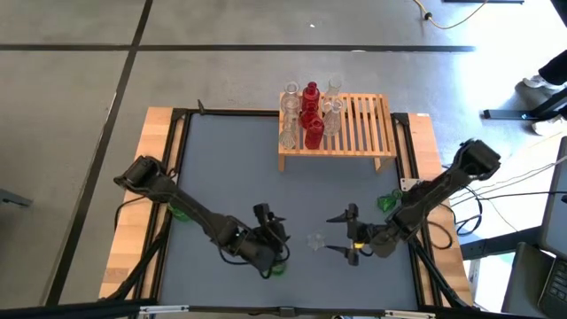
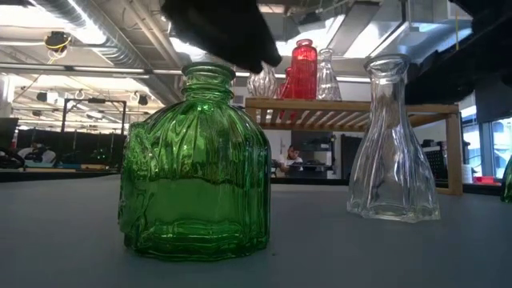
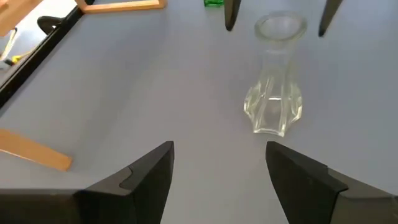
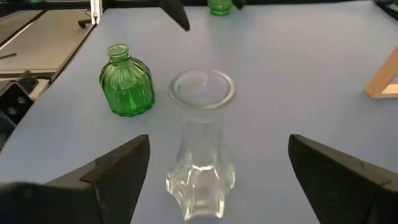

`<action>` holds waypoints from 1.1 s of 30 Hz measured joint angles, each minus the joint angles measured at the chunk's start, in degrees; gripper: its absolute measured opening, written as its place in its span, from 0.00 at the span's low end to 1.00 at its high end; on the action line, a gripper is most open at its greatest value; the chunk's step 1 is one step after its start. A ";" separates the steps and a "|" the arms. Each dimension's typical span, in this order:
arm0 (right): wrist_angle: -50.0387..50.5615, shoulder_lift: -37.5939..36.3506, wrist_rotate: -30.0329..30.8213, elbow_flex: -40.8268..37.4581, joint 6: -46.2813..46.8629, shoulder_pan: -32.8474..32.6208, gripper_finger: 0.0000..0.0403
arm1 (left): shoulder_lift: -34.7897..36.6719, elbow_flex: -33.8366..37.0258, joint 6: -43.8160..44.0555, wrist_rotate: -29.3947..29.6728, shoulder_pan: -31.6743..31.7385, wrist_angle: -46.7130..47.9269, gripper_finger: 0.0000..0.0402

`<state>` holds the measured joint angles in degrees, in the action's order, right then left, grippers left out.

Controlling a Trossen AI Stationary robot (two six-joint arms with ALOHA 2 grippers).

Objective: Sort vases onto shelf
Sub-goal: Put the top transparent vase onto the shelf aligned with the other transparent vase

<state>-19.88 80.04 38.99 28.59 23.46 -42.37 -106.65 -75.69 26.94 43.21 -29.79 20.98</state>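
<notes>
A clear vase stands upright on the grey table, near its front edge and about midway between the two arms; in the right wrist view it sits right between that arm's two dark fingers, flared at the mouth and ridged at the base. The right gripper points at it from the right side with its jaws spread wide on either side of the glass, not touching it as far as I can see. The left gripper sits just to the vase's other side, also spread apart and holding nothing, its fingers aimed across the table toward the same vase. A squat green vase with ribbed sides stands upright just beside the left gripper, closest to the table's front edge; it fills the low view, with the clear one to its right. Another green vase stands near the right arm by the table's right edge. At the back of the table is the shelf, a light-wood slatted rack on short legs, and on its left end a cluster of red vases and clear vases stands upright, close together.
</notes>
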 joint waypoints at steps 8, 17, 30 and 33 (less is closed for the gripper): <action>-16.11 11.43 0.93 -0.10 -3.12 1.73 0.87 | 2.51 9.59 -0.07 2.57 -1.79 -13.35 0.62; -22.38 14.28 -1.72 -0.10 -5.22 3.83 0.58 | 3.01 12.31 -0.07 1.90 -2.20 -16.13 0.62; -20.70 8.51 -2.02 -0.16 -11.69 3.87 0.18 | 3.58 12.31 -0.46 1.46 -2.31 -15.47 0.62; -17.40 2.09 -2.12 -0.15 -14.20 4.19 0.18 | 4.20 12.29 -0.50 1.25 -2.56 -15.44 0.62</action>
<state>-37.28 82.13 36.87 28.44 9.26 -38.18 -102.45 -63.40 26.44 44.46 -32.35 5.54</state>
